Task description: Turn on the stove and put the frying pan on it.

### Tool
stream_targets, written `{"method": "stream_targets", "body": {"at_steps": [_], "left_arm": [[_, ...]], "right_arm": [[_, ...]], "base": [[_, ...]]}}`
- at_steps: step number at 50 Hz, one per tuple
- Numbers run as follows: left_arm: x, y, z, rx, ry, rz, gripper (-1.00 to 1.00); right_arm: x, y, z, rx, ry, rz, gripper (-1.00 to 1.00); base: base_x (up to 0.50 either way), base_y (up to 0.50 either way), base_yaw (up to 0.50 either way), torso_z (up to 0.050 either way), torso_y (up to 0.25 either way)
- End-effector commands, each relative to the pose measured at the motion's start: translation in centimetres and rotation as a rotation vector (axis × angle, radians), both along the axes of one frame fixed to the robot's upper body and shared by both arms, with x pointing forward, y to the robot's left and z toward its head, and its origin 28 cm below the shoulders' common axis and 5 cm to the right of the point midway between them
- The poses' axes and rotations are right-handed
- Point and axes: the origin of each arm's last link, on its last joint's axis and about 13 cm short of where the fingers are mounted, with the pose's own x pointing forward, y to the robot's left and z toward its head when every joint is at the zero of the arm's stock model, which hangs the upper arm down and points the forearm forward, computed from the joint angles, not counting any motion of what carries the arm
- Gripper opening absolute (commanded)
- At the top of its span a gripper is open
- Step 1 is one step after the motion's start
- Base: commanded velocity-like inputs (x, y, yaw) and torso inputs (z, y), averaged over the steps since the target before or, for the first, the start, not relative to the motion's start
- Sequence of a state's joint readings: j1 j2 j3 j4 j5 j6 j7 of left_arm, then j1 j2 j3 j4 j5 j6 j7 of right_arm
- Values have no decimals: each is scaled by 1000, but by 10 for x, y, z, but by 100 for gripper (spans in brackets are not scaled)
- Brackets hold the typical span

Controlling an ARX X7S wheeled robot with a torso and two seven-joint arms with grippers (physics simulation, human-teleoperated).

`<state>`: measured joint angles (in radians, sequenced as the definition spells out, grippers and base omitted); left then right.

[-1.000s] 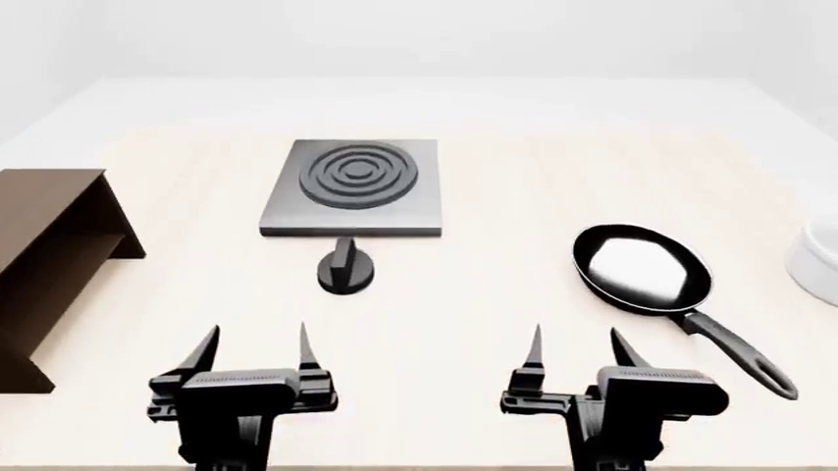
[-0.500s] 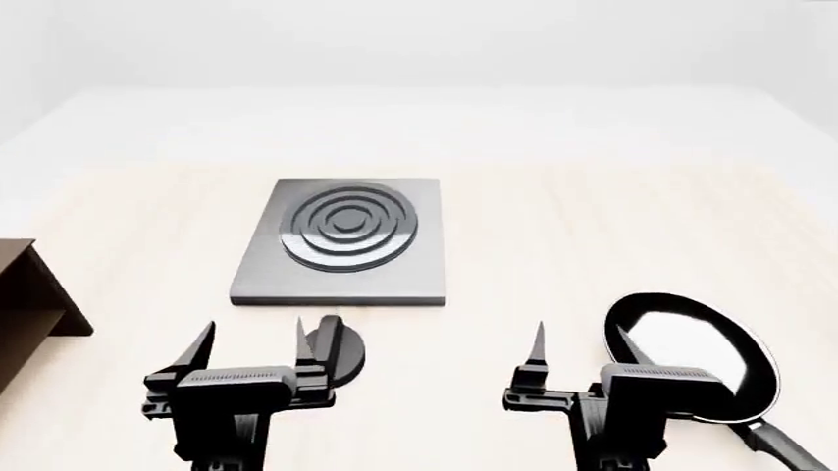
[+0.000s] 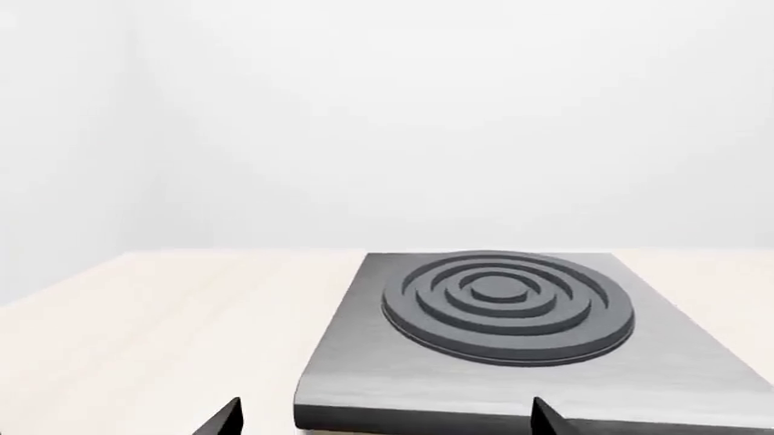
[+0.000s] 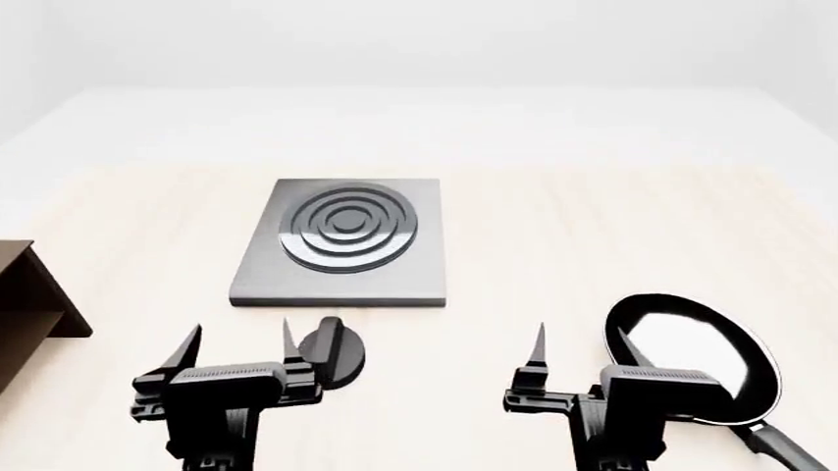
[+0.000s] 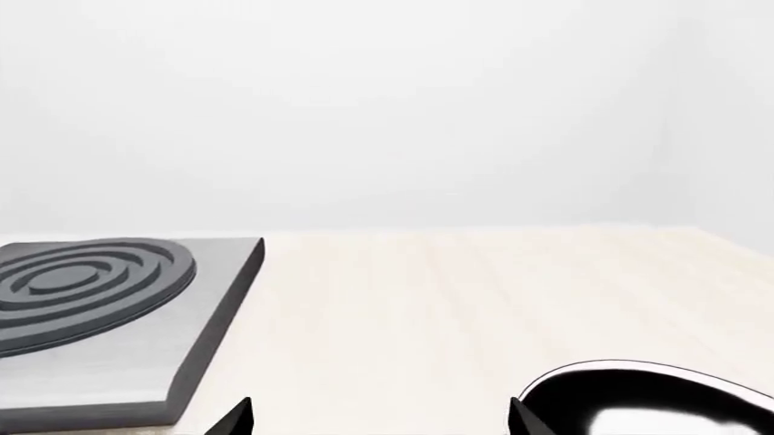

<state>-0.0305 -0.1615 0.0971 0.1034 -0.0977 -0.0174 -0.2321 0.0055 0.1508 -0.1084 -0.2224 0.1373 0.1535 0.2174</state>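
The dark-grey stove (image 4: 343, 240) with raised burner rings lies on the pale wooden table; its round black knob (image 4: 330, 354) stands just in front of it. The stove also shows in the left wrist view (image 3: 508, 335) and the right wrist view (image 5: 109, 317). The black frying pan (image 4: 694, 358) with a glossy pale inside lies at the right, handle running off the lower right; its rim shows in the right wrist view (image 5: 641, 399). My left gripper (image 4: 235, 343) is open and empty, just left of the knob. My right gripper (image 4: 576, 348) is open and empty, beside the pan's left rim.
A brown wooden shelf (image 4: 26, 304) stands at the left edge of the table. The table's far edge meets a plain white wall behind the stove.
Since a second ago the view has moved forward and down, so stove, knob and pan sit closer. In the last half second my left gripper shifted slightly left and lower, uncovering more of the knob.
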Motion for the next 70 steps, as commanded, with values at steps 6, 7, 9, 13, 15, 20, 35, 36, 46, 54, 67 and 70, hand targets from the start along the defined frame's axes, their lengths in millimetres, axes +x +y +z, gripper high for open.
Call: {"method": "stream_targets", "body": {"at_steps": [6,7,9,13,15,20,35,36,46,54,67,70], "left_arm": [[5,9,-23,39,59,60,100],[6,9,-24,41,62,62,100],[6,10,-27,47,72,67,100],[7,9,-33,56,90,68,100],[7,8,-34,60,95,64,100],[6,3,-35,74,94,34,100],[8,-12,-49,119,171,-59,100],[8,-13,-47,115,175,-65,100],[11,-27,-23,85,113,-158,100],[6,-33,11,26,29,-226,100],[1,-9,67,-30,-61,-91,100],[0,-5,70,-25,-68,-76,100]], "right_arm": [[-1,1,-1,-1,6,8,100],[-1,1,-1,-1,6,8,100],[-1,1,-2,-1,8,9,100],[-1,1,-2,0,10,10,100],[-1,1,-2,0,10,11,100],[-1,1,-3,0,12,14,100],[-2,-2,-1,1,12,4,100],[-2,-3,-1,1,12,3,100],[-2,-5,0,6,11,-9,100],[-2,-6,-1,5,14,-20,100],[1,-10,17,-115,119,36,100],[-3,-15,34,-171,101,74,100]], "base": [[0,0,0,0,0],[0,0,0,0,0],[0,0,0,0,0],[0,0,0,0,0],[0,0,0,0,0],[0,0,0,0,0],[0,0,0,0,0],[0,0,0,0,0],[0,0,0,0,0],[0,0,0,0,0],[0,0,0,0,0],[0,0,0,0,0]]}}
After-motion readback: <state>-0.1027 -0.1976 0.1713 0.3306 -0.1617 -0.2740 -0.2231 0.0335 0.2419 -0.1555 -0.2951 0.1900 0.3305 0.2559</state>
